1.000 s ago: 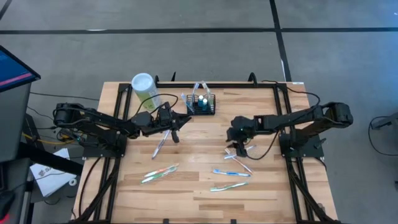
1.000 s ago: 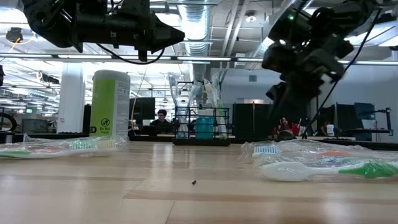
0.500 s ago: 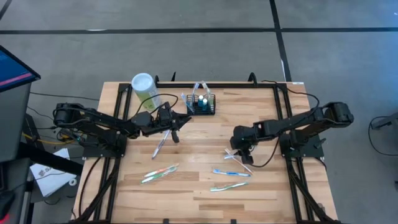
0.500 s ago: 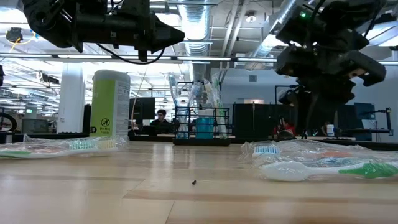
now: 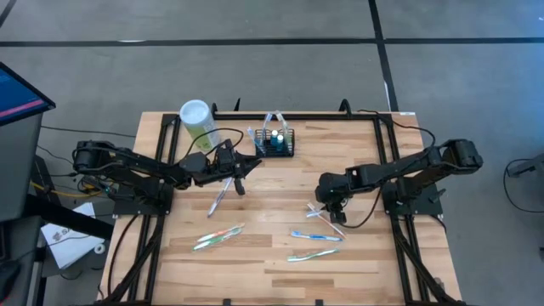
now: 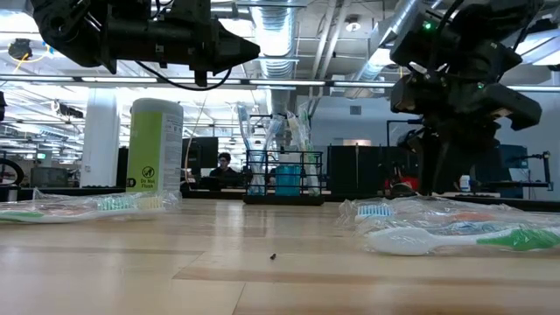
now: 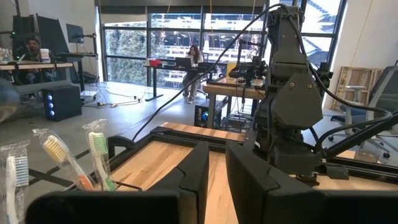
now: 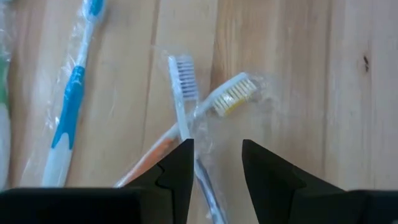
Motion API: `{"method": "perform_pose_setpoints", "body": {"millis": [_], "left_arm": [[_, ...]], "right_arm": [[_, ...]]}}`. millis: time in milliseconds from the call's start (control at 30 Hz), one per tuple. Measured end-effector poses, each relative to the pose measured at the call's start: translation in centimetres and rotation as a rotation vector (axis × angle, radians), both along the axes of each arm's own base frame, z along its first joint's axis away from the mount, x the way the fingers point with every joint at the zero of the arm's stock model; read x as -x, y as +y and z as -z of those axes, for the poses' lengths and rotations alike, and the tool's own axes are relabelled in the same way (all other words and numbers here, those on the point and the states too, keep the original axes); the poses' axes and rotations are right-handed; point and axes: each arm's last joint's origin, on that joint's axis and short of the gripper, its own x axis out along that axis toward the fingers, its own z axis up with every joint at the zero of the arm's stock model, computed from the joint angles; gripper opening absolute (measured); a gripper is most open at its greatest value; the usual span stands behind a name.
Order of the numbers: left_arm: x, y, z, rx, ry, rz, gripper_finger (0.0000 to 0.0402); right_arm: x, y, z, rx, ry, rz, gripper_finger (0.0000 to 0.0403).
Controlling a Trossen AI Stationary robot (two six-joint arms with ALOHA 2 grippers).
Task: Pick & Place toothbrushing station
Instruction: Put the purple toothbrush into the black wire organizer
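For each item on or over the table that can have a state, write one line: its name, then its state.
Wire-mesh basket: upright, open top, wrapped toothbrushes standing in it.
Pale-green cylinder: upright, white lid on.
Left gripper: raised above the table, nearly shut, holding nothing.
Right gripper: open, pointing down over two crossed toothbrushes.
Loose toothbrushes: lying flat, wrapped.

A pale-green cylinder (image 5: 197, 121) with a white lid stands upright near the far left corner of the wooden table (image 5: 272, 259). Behind the table, a person (image 6: 228, 165) sits in the room. At the left of the table a blue and pink screen (image 5: 19, 92) is visible
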Motion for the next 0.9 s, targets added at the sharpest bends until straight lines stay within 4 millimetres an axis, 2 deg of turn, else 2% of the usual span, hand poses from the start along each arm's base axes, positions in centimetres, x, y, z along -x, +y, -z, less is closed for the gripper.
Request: {"method": "perform_pose_setpoints", "body": {"millis": [633,767,900], "left_arm": [[0.0,0.0,0.0,0.0,0.0,0.0,0.0049],[0.0,0.0,0.0,0.0,0.0,0.0,0.0049],[0.0,0.0,0.0,0.0,0.0,0.0,0.0049]], "right_arm": [[1.1,0.5,1.8,0.007,-0.021,-0.002,0.0121],[1.1,0.6,1.8,0.014,-0.022,-0.004,0.0082],[1.1,0.6,1.8,0.017,-0.023,-0.013,0.0016]]}}
